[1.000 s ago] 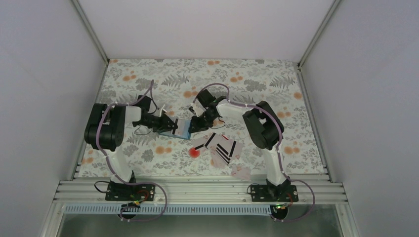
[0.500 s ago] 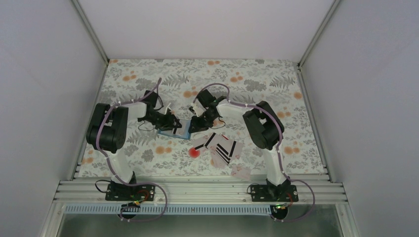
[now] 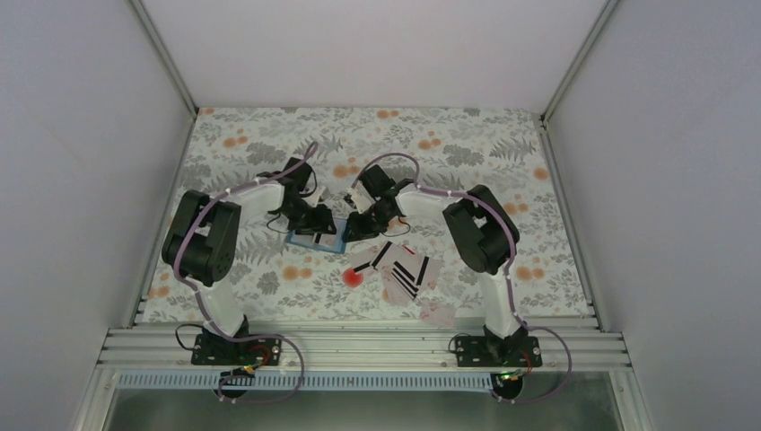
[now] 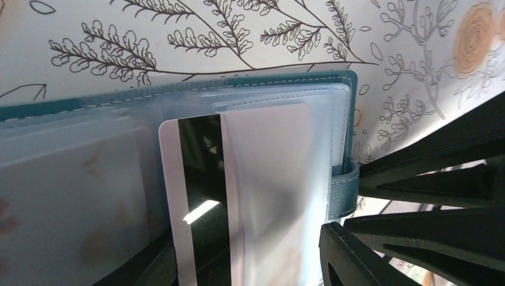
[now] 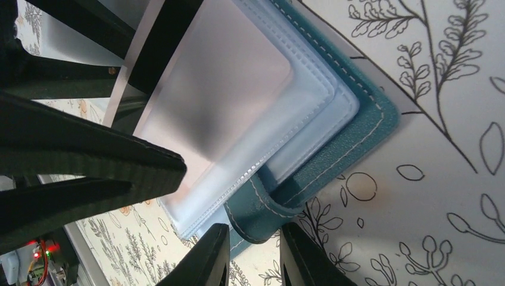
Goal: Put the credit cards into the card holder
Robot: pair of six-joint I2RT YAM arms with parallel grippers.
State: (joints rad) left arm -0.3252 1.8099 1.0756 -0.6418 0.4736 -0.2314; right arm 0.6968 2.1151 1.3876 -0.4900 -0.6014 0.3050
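Note:
The blue card holder (image 3: 316, 241) lies open mid-table, its clear sleeves up. A pale credit card with a black stripe (image 4: 238, 179) sits partly inside one sleeve. My left gripper (image 3: 316, 221) points down at it; in the left wrist view this gripper (image 4: 247, 253) has its fingers wide apart, one on each side of the card. My right gripper (image 3: 353, 228) is at the holder's right edge, and in the right wrist view it (image 5: 253, 231) is closed on the little closing tab (image 5: 268, 205). More cards (image 3: 401, 266) lie spread to the right, and one (image 3: 438, 312) lies nearer the front.
A round red spot (image 3: 353, 277) marks the cloth just left of the loose cards. The two grippers are almost touching over the holder; the left gripper's finger (image 5: 89, 167) fills the right wrist view's left side. White walls close in the table.
My left arm has swung up and to the right, so its gripper now comes down on the holder from behind. The card now lies in the holder's sleeve. The right gripper has not moved.

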